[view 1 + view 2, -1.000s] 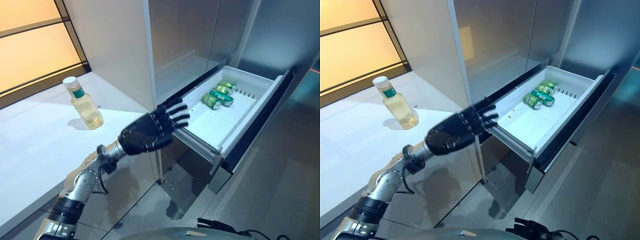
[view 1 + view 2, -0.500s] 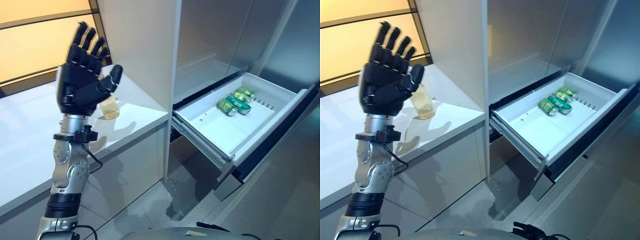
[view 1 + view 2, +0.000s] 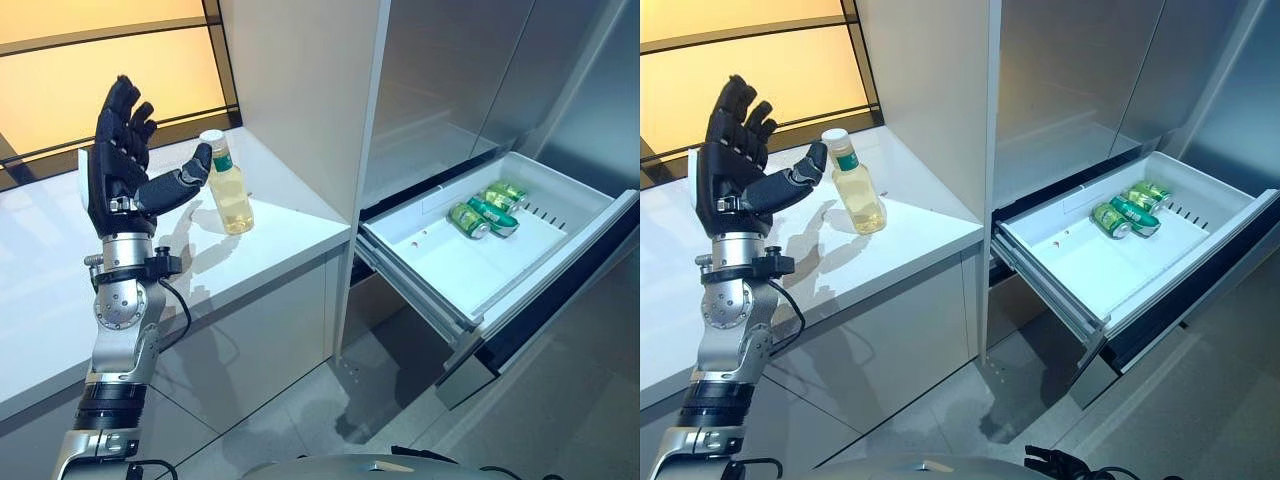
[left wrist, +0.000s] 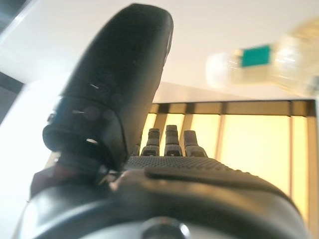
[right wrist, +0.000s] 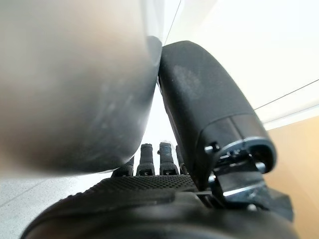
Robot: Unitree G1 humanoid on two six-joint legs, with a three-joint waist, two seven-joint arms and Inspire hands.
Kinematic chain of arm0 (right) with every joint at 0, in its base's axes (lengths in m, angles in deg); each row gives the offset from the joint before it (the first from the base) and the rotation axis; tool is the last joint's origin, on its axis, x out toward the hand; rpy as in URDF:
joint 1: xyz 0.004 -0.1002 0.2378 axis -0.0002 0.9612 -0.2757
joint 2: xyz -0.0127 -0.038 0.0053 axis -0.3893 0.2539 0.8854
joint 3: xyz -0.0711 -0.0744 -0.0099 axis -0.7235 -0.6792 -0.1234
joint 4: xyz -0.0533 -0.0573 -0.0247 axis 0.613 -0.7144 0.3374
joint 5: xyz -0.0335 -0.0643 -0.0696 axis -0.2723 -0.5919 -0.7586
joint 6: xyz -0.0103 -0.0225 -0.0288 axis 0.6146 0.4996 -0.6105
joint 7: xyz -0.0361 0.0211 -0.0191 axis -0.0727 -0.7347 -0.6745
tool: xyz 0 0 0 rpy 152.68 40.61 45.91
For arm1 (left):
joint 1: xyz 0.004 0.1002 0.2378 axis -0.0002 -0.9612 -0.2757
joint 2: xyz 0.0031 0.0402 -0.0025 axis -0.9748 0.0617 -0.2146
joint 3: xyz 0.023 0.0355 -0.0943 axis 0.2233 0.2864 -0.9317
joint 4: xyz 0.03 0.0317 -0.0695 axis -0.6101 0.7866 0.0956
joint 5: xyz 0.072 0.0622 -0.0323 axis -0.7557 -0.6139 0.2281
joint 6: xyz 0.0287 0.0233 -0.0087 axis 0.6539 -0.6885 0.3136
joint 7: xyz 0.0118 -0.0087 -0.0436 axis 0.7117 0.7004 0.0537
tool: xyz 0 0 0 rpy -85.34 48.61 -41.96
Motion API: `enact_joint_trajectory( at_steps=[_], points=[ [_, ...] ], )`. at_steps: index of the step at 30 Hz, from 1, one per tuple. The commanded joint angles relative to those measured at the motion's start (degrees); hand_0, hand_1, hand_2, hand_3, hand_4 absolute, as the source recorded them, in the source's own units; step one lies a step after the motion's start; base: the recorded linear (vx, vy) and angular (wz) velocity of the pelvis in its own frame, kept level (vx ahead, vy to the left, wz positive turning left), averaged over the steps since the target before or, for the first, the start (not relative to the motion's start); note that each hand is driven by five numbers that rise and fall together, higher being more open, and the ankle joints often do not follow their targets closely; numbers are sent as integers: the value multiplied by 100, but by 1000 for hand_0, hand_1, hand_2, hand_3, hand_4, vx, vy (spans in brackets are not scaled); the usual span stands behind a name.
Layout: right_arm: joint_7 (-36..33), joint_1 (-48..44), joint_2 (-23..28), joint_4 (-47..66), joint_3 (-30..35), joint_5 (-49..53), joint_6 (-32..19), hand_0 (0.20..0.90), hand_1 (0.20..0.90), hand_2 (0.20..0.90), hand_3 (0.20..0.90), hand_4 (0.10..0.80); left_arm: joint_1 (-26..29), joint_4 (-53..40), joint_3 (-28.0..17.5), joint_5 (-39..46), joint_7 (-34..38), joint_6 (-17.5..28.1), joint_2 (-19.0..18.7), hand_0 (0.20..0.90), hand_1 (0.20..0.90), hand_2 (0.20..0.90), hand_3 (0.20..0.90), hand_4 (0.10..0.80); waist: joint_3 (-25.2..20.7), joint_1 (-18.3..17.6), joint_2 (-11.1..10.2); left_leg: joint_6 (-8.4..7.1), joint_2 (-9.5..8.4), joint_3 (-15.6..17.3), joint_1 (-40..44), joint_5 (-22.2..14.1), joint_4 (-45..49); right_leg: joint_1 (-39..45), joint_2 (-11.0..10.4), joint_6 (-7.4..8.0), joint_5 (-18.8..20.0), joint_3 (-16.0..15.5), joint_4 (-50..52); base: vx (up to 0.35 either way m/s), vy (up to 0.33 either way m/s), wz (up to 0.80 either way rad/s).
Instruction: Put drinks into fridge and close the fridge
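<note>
A clear bottle [image 3: 230, 195] of yellow drink with a white cap and green label stands upright on the white counter [image 3: 285, 222]. My left hand [image 3: 116, 175] is raised beside it, open, fingers straight up, thumb stretched toward the bottle's neck and close to it; I cannot tell if it touches. The bottle also shows past the thumb in the left wrist view [image 4: 271, 67]. The fridge's white drawer [image 3: 440, 292] is pulled out to the right, with green cans [image 3: 485, 210] lying at its back. My right hand [image 5: 149, 196] shows with relaxed fingers beside a grey surface.
A tall white cabinet wall [image 3: 300, 90] rises between the counter and the fridge. The steel fridge door [image 3: 450, 70] above the drawer is closed. An orange-lit window [image 3: 60, 70] runs behind the counter. Grey floor lies below the open drawer.
My left hand has swung from in front of the drawer up and left to the bottle, then settled beside it with the thumb at its neck. The camera has turned as well.
</note>
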Motion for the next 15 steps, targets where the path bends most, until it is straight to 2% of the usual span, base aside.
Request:
enact_joint_trajectory(
  at_steps=[1, 8, 15],
  points=[
    [158, -103, -157, -48, -187, -133, -15, 900, 900, 900, 900, 800, 459, -182, -287, -298, -50, 399, -576, 900, 900, 900, 900, 800, -146, -27, -27, 59, -26, 504, 231, -506, 37, -109, -174, 237, 161, 228, 88, 19, 31, -2],
    [214, -107, -88, -66, -138, -283, -16, 900, 900, 900, 900, 800, 595, 241, -211, -207, -165, 406, -704, 900, 900, 900, 900, 800, -158, -124, 1, 73, -16, 592, 279, -543, 37, -111, -174, 254, 140, 317, 119, 4, 4, 0],
    [254, -86, -65, -100, -106, -392, -45, 900, 900, 900, 900, 800, 594, 374, -162, -215, -330, 350, -660, 900, 900, 900, 900, 800, -169, -181, 14, 86, -17, 658, 302, -565, 37, -109, -168, 257, 137, 388, 113, 20, 23, -9]
  ],
)
